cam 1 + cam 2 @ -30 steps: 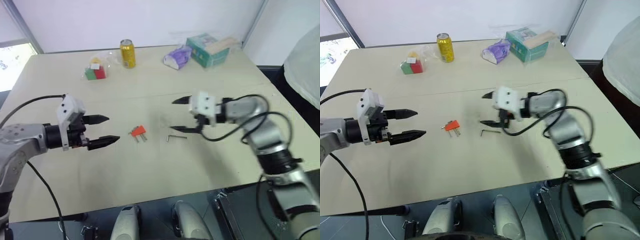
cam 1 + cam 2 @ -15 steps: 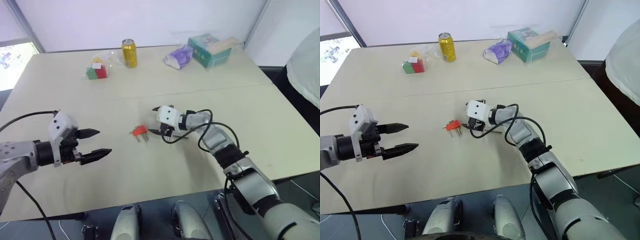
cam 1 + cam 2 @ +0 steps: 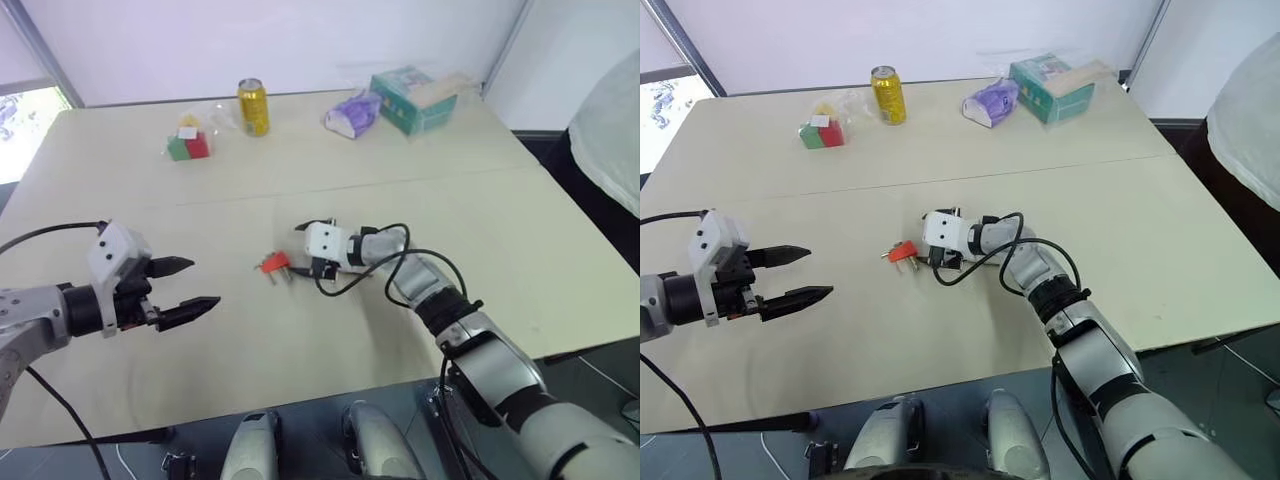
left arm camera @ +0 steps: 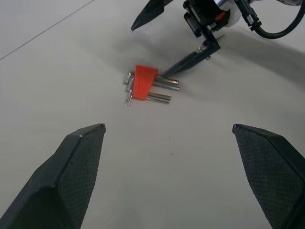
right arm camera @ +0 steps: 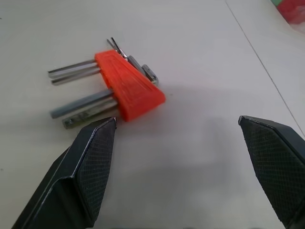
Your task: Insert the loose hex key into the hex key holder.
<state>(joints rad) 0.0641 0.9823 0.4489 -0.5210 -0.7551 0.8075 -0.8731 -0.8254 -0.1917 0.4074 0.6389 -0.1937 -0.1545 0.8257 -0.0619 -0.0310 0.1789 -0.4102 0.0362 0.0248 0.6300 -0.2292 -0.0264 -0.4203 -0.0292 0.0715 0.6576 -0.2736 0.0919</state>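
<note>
Table (image 3: 480, 230), bagged blocks (image 3: 190, 143) probably.

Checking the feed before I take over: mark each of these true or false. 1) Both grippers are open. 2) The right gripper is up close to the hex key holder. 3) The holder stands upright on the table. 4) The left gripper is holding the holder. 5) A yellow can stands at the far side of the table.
1) True: the left gripper and the right gripper both have their fingers spread, holding nothing.
2) True: it is right beside the hex key holder, one fingertip low by the keys.
3) False: the holder lies flat, its keys level with the table.
4) False: the left gripper hovers apart from it, empty.
5) True: the yellow can stands there upright.
</note>
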